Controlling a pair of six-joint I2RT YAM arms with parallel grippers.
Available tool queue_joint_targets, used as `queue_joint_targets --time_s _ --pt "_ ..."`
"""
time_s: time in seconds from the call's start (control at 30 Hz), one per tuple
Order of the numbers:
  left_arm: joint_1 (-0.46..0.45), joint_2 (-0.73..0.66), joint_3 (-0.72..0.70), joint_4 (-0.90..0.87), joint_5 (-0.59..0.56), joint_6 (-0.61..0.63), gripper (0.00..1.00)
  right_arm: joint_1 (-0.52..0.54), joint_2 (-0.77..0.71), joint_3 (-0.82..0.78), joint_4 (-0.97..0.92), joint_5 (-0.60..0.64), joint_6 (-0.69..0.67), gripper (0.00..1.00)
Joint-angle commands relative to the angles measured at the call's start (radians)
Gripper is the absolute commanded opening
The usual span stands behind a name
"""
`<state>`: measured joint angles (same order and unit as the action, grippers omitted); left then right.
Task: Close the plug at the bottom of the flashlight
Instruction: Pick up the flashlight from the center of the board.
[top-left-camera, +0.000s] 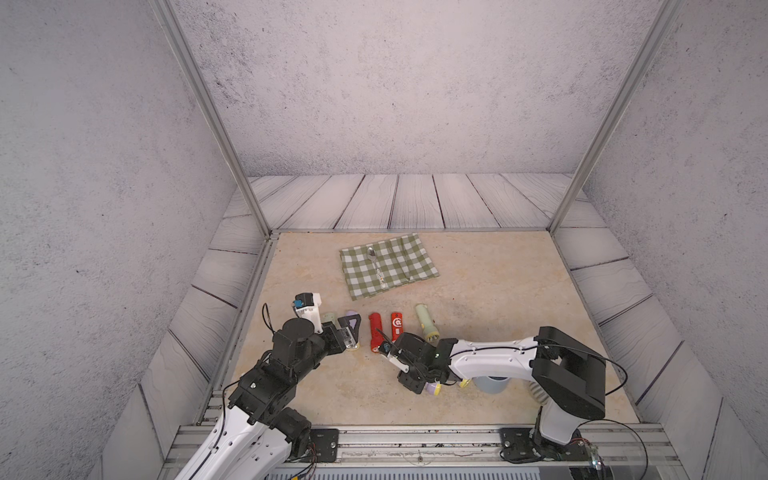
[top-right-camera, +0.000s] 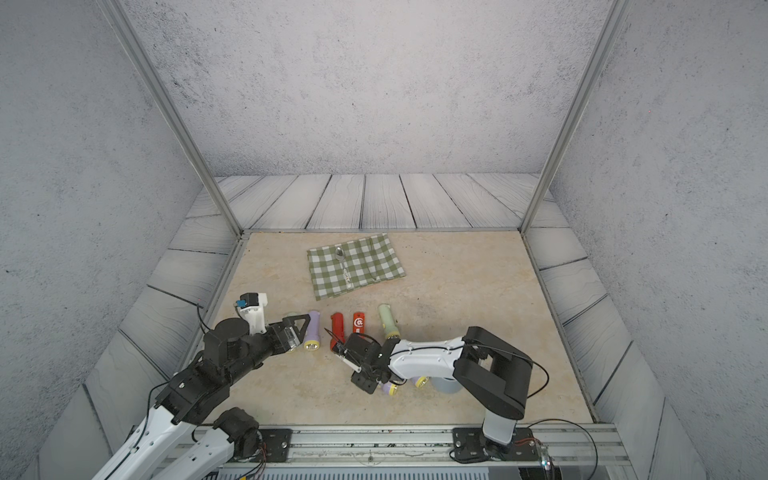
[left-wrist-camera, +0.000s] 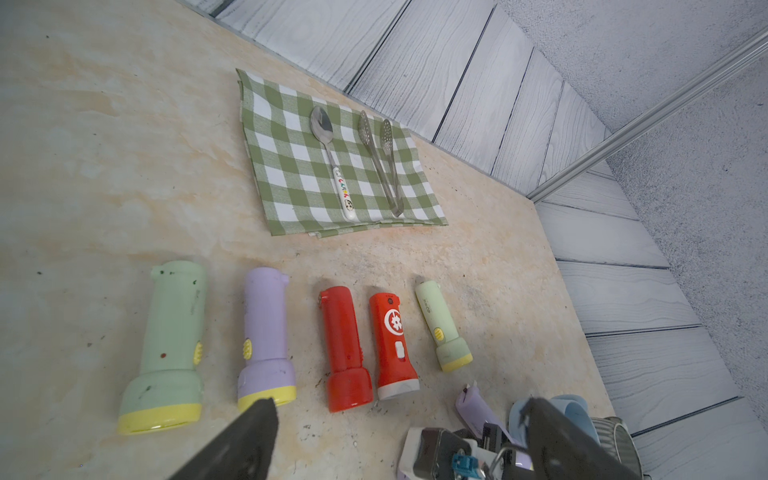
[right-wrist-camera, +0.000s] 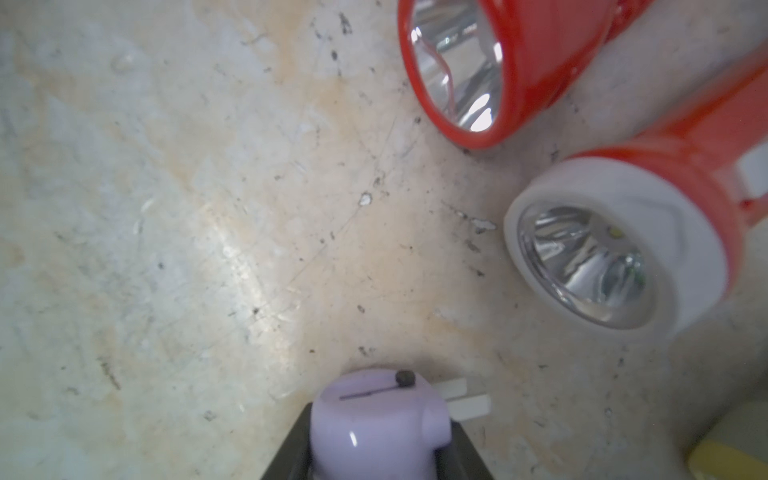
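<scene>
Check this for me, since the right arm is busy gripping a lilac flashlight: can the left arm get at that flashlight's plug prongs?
Probably yes. The left gripper is open, though the red flashlights lie between it and the prongs, which stick out past the right gripper from the lilac flashlight.

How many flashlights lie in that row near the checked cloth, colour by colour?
Green flashlights: 2
Purple flashlight: 1
Red flashlights: 2
Total: 5
</scene>
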<state>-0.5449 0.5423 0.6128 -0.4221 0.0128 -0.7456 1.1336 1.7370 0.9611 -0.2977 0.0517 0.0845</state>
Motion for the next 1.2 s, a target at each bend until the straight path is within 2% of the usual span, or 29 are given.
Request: queue_joint_targets --time_s 0.0,0.2,0.3,0.47,0.6,0.7,0.83,0.93,1.03,1.17 --pt "0.011 -0.004 0.009 0.011 0.006 0.000 0.96 -0.025 0.013 -0.009 -0.028 -0.042 0.025 0.28" --pt "0.013 -0.024 -0.005 0.038 0.014 0.008 0.96 -0.047 -0.031 -0.009 -0.003 -0.120 0.070 0.07" --pt "0.013 -0.036 -0.016 0.056 0.024 0.008 0.96 -0.068 -0.066 0.010 -0.004 -0.139 0.092 0.01" --pt "0.014 -0.085 -0.060 0.102 0.028 0.013 0.97 -0.132 -0.188 0.054 -0.001 -0.125 0.124 0.00" --pt "0.014 -0.123 -0.102 0.182 0.074 0.032 0.98 -0.204 -0.309 0.086 0.021 -0.131 0.149 0.00" --pt "0.014 -0.120 -0.117 0.261 0.138 0.051 0.98 -0.273 -0.397 0.089 0.071 -0.177 0.191 0.00" --pt "0.014 -0.072 -0.165 0.504 0.321 0.026 0.98 -0.339 -0.494 0.087 0.148 -0.194 0.227 0.00" --pt "0.011 0.025 -0.168 0.692 0.459 -0.008 0.98 -0.366 -0.547 0.082 0.221 -0.234 0.245 0.00" --pt "-0.005 0.152 -0.090 0.726 0.593 0.020 0.98 -0.387 -0.585 0.083 0.289 -0.287 0.274 0.00" --pt "-0.117 0.319 0.002 0.807 0.691 0.077 0.98 -0.406 -0.611 0.093 0.354 -0.357 0.307 0.00"
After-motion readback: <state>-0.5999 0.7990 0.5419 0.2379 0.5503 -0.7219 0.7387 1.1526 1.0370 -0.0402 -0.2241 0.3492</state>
